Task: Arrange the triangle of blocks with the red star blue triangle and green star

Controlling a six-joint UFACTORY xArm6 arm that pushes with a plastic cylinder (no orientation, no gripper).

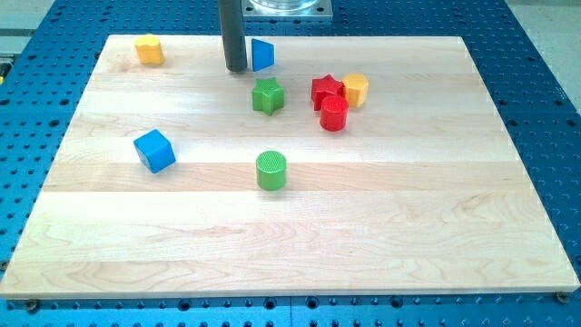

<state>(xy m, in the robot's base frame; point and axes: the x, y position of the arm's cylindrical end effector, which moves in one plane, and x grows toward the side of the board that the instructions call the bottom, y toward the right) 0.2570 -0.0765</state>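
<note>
No legible writing on blocks (268,95).

Blue triangle (262,54) top, green star (268,95) below, red star (326,90) right

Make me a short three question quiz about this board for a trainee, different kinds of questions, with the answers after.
1. True or false: my tip is at the view's left of the blue triangle, right beside it.
2. Which block lies nearest the green star? A) yellow block at the view's top left B) red star C) blue cube
3. Fill in: the green cylinder sits toward the view's ____ from the green star.

Key: 1 true. 2 B, the red star; the yellow block and blue cube are farther. 3 bottom.
</note>
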